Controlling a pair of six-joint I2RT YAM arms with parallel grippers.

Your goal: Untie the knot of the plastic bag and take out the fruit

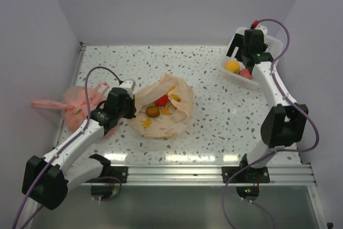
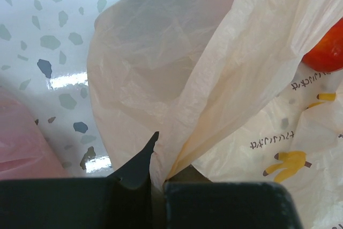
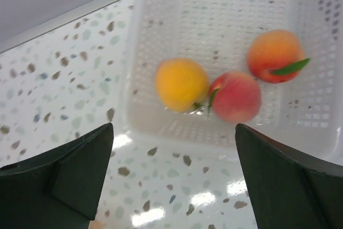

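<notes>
The plastic bag [image 1: 161, 119] lies at the middle of the desk [image 1: 225, 124], mouth gaping upward, long axis running near-left to far-right, with the left end effector [image 2: 159, 186] at its left rim. Only the left wrist view shows those fingers [image 2: 225, 205] pressed together on a fold of its film. The right end effector [image 3: 174, 170], well apart, is spread wide over the white basket [image 3: 225, 4] of three fruits [image 3: 236, 96].

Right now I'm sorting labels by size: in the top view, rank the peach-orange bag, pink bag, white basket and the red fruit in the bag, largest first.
1. peach-orange bag
2-3. white basket and pink bag: they look close and both are partly covered, so I won't rank them.
4. red fruit
</notes>
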